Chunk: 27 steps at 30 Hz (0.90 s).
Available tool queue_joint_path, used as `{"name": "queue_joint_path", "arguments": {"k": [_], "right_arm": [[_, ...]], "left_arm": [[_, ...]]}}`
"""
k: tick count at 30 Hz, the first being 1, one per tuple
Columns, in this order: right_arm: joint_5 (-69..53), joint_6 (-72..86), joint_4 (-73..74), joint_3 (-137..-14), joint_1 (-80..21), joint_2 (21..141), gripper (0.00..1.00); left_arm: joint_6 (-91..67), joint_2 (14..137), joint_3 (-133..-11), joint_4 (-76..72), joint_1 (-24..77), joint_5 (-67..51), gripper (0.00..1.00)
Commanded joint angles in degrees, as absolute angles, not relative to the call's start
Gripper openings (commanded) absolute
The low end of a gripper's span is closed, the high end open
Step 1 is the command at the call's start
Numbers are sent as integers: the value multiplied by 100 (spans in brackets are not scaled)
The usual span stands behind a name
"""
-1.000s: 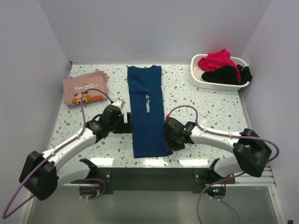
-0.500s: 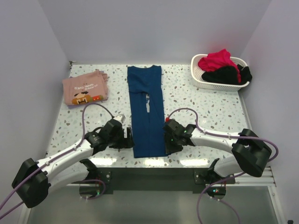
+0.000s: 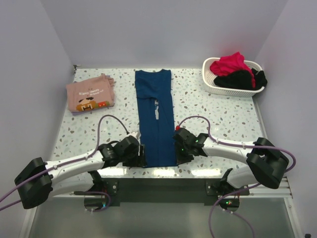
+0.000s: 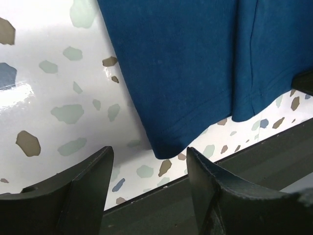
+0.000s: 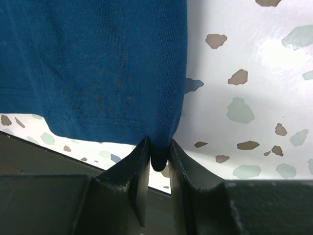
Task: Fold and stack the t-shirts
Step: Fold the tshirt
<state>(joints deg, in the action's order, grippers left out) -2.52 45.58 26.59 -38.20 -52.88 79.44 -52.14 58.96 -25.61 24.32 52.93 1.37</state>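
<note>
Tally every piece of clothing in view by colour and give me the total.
Blue: 1, the blue t-shirt laid out long
Pink: 1, the pink t-shirt, folded
Red: 1, the red cloth in the basket
Black: 1, the black cloth in the basket
Total: 4

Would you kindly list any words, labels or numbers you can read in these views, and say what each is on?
Pink t-shirt: a line of lettering above the cartoon, too small to read.
Dark blue t-shirt: only a pale sliver of print shows, no letters legible.
Nothing else carries text.
</note>
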Motion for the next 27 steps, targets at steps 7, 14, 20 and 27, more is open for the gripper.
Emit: {"name": "queue_joint_path", "arguments": {"k": [7, 14, 20, 27], "right_arm": [[-220, 4641, 2566, -3718, -5326, 7893, 26], [-202, 4605, 2619, -3788, -5335, 7875, 26], [-219, 4623, 2628, -3806, -5335, 7831, 23], [-272, 4658, 2672, -3946, -5326, 7831, 8]], "left_arm": [[-5678, 6143, -2628, 2074, 5651, 439, 60], [-5660, 6257, -2619, 1934, 5651, 563, 44], [-5756, 6398, -2461, 1582, 5651, 475, 27], [-5985, 6381, -2408, 1511, 5651, 439, 0]]}}
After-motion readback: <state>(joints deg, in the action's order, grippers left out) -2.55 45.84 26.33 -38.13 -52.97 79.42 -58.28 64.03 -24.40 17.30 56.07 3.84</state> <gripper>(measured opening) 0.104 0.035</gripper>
